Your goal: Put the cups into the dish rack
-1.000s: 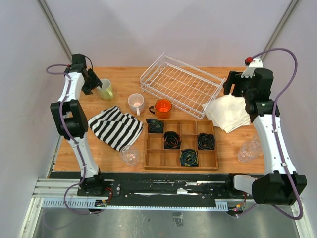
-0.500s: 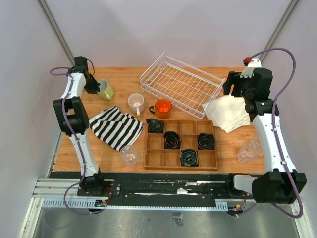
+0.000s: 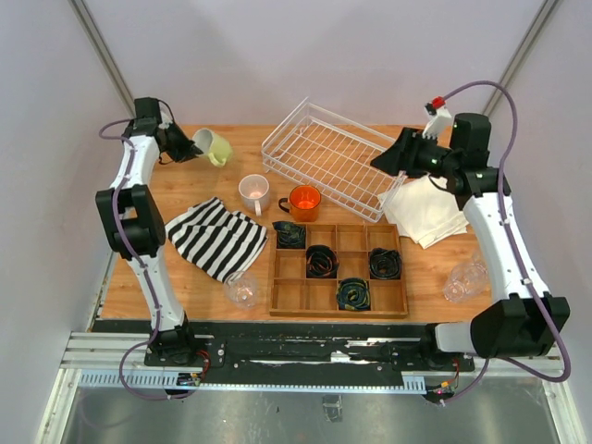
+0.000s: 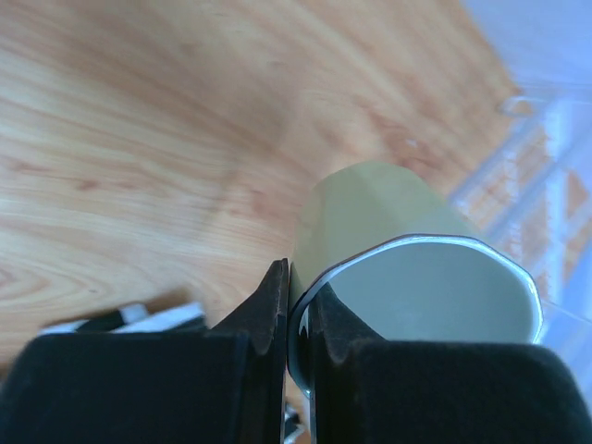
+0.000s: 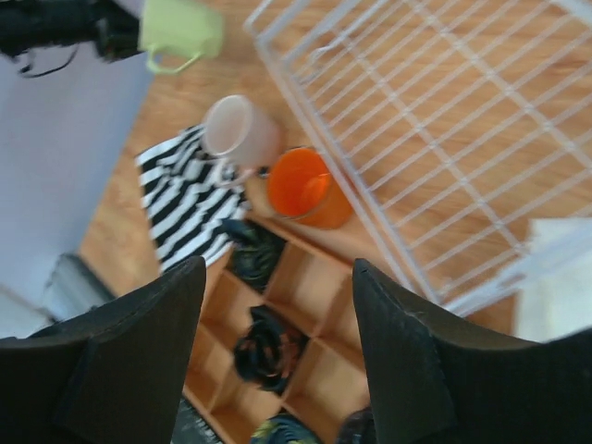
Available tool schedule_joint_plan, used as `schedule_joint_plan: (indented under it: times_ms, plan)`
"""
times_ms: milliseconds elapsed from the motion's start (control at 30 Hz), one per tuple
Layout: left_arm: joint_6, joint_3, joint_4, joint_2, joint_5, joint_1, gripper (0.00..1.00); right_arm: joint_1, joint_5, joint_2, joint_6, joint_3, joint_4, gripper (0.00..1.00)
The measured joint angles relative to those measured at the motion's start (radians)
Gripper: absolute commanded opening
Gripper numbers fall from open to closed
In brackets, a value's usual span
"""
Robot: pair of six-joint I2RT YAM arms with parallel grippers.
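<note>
- At the upper left of the overhead view, the left gripper (image 3: 188, 146) holds the yellow-green mug (image 3: 215, 146) tilted. The mug seems to be off the table (image 3: 425, 273) and is well apart from the dish rack (image 3: 338, 159) at upper centre.
- The rack holds no cup. The white-pink mug (image 3: 253, 191) and orange mug (image 3: 304, 200) stand just below its lower-left rim.
- One clear tumbler (image 3: 242, 290) lies at the lower edge of the striped cloth (image 3: 218, 237). A second clear tumbler (image 3: 465, 277) sits at the right of the frame.
- The right gripper (image 3: 381, 162) hovers at the rack's right end.
- In the left wrist view, the fingers (image 4: 268, 314) at the bottom pinch the mug's wall at the rim, one inside and one outside.
- In the right wrist view, the pads (image 5: 139, 351) are spread wide with nothing between them. The rack fills the upper right. The picture is blurred, so I cannot make out the tumblers there.
- By my reading the loading has barely begun. No cup is in the rack, one is in hand, and at least four wait on the table.
</note>
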Motion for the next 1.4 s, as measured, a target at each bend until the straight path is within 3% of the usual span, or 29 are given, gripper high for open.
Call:
schedule_joint_plan:
  times_ms: [167,367,633,833,1067,1400]
  plan:
    - [-0.083,-0.031,0.084,-0.127,0.127,-0.021,0.00,0.072,-0.187,0.002,0.226,-0.068,0.173,0.67]
    - [-0.282,-0.199,0.311,-0.350,0.250,-0.129,0.01,0.181,-0.285,0.085,0.523,-0.148,0.505,0.68]
    - [-0.470,-0.300,0.539,-0.388,0.355,-0.405,0.00,0.305,-0.292,0.246,0.898,-0.222,1.017,0.69]
    - [-0.529,-0.409,0.573,-0.416,0.358,-0.457,0.01,0.347,-0.223,0.298,1.146,-0.307,1.365,0.69]
    - [-0.549,-0.463,0.620,-0.501,0.333,-0.467,0.00,0.360,-0.139,0.316,1.277,-0.349,1.555,0.67]
    - [-0.555,-0.491,0.663,-0.542,0.314,-0.512,0.00,0.406,-0.067,0.387,1.394,-0.349,1.679,0.58]
